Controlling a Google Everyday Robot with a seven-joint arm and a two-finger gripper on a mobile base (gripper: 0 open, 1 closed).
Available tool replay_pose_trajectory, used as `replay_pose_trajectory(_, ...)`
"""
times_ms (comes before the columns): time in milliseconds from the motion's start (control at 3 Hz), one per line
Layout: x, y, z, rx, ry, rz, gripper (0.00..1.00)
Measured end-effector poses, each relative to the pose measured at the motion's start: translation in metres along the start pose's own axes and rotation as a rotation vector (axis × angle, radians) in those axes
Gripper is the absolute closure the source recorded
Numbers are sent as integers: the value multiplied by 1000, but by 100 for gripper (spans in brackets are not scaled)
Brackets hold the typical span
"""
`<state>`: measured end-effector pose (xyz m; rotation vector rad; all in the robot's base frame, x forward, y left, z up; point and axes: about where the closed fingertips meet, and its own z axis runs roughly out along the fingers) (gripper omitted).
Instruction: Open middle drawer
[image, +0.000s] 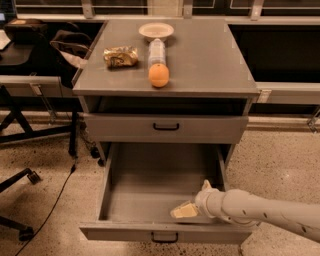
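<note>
Middle drawer stands open; gripper inside right-front corner, jaws apart, empty; tray bare leftward.
</note>
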<state>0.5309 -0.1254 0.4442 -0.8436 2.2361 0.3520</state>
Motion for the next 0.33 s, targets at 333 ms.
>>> replay_pose_trajectory(333, -4, 3, 3, -6, 0, -8, 0)
